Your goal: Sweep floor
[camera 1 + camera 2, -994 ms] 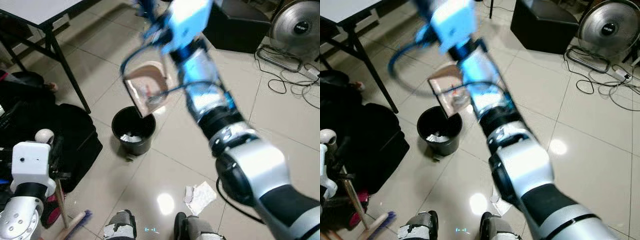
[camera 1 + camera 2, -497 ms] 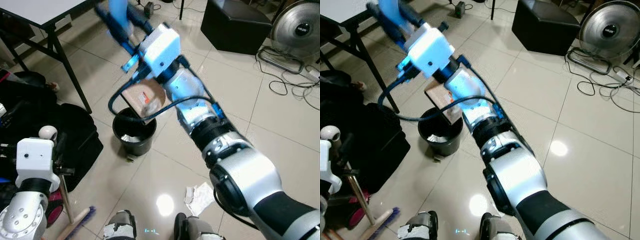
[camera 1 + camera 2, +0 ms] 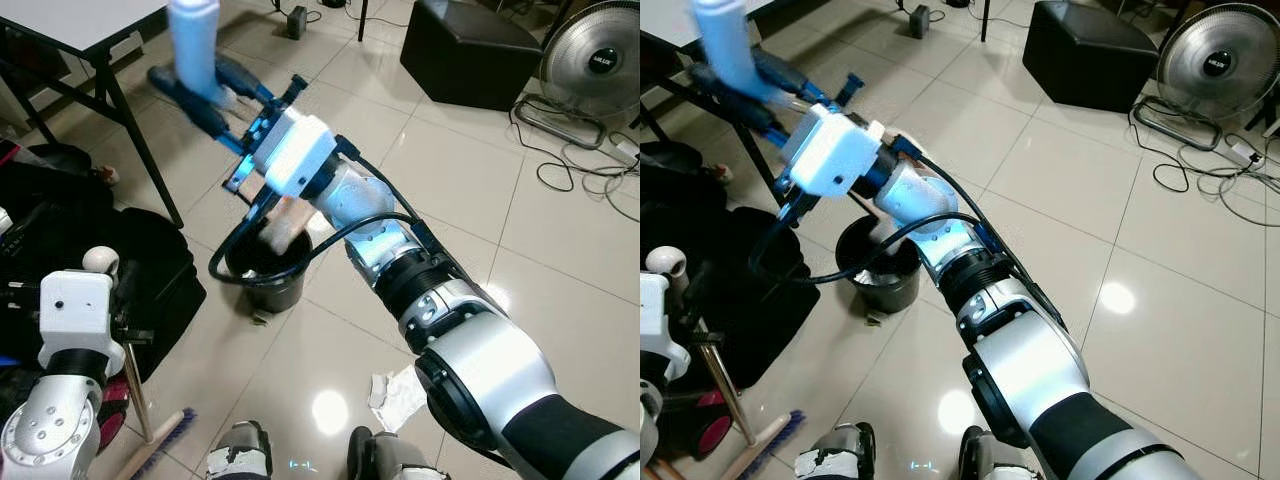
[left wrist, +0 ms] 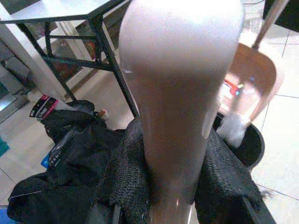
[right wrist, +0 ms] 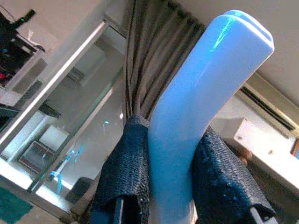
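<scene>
- Dustpan (image 4: 254, 79), peach-coloured, is tipped over the black bin (image 3: 268, 280) at centre left of the left eye view; its pan is partly hidden there behind the right arm's white wrist housing.
- Crumpled white paper (image 4: 232, 129) is seen at the pan's lower lip, right above the rim of the bin, in the left wrist view.
- More white paper (image 3: 875, 277) is seen lying inside the bin.
- The dustpan's pale blue handle (image 3: 193, 45) is held in the upper left of the frame by the right gripper (image 3: 205, 95), whose two black fingers (image 5: 128, 172) are pressed against either side of it.
- The right arm is stretched from the lower right corner up towards the upper left, across the bin.
- The broom handle (image 4: 180, 107), a pale pole, is clamped between the black fingers of the left gripper (image 4: 175, 186); the wrist is seen at the lower left of the head views.
- The broom head (image 3: 160, 450), with purple bristles, rests on the tiled floor (image 3: 470, 200) at the bottom left edge.
- A crumpled tissue (image 3: 400, 392) is lying on the floor at bottom centre, near the robot's feet and apart from the bin.
- A black bag (image 3: 60, 250) is heaped at the left, just beside the bin, below a white table (image 3: 70, 20) with black legs.
- A black box (image 3: 465, 50), a floor fan (image 3: 598, 55) and loose cables (image 3: 585, 165) are found in the upper right.
</scene>
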You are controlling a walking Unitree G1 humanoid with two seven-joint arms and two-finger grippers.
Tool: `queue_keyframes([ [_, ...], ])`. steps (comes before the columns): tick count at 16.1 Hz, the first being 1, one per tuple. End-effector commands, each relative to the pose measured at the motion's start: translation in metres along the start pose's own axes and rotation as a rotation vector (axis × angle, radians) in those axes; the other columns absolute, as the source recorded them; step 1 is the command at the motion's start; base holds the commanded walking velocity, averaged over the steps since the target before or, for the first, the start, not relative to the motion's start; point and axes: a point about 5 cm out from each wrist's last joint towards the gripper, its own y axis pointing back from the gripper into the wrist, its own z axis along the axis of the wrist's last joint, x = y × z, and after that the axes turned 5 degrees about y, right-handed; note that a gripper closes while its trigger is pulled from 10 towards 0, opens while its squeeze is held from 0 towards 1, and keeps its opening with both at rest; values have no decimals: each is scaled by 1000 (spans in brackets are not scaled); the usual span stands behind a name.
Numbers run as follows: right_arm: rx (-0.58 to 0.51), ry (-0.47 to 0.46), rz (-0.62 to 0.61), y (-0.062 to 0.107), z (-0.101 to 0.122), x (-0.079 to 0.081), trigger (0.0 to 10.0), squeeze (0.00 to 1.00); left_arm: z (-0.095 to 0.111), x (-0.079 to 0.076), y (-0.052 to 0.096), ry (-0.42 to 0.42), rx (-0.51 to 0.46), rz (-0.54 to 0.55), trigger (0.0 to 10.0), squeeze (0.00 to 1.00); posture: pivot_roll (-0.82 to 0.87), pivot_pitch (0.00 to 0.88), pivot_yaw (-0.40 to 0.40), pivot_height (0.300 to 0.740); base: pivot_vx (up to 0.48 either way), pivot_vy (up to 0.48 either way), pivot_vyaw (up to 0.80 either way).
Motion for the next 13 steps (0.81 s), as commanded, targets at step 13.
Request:
queue_keyframes([
  [13,233,334,-201,55,6,-101,10000,0,5,-42,-44,60,-75,-152,10000,0,25,45,18,740,0,0,0],
])
